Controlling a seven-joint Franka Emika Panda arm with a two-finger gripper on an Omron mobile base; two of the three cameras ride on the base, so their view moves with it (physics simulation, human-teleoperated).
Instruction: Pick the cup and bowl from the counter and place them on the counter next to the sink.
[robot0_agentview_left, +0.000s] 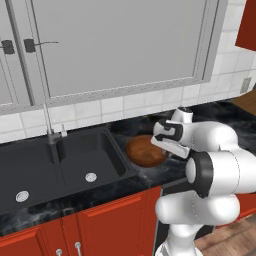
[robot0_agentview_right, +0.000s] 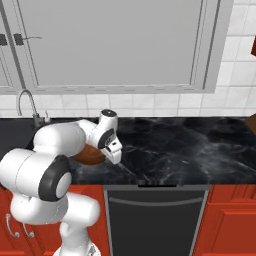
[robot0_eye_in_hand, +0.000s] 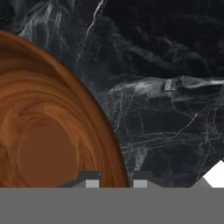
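The dark brown wooden bowl (robot0_agentview_left: 145, 150) rests on the black marble counter (robot0_agentview_right: 190, 145) just right of the sink (robot0_agentview_left: 75, 165). In the hand view the bowl (robot0_eye_in_hand: 48, 131) fills the left half, its grained inside showing. My gripper (robot0_eye_in_hand: 116, 183) straddles the bowl's right rim, one fingertip inside and one outside, spread apart and not shut on the rim. In the left base view the gripper (robot0_agentview_left: 169, 149) hangs over the bowl's right edge. From the right base view the arm hides most of the bowl (robot0_agentview_right: 91, 155). The cup is out of view.
A slim faucet (robot0_agentview_left: 48, 125) stands behind the double basin. Grey wall cabinets (robot0_agentview_left: 120, 40) hang overhead. Bare counter stretches to the right toward a brown wooden object (robot0_agentview_right: 251, 122). A dark dishwasher front (robot0_agentview_right: 155, 220) sits below, between red cabinet doors (robot0_agentview_left: 115, 220).
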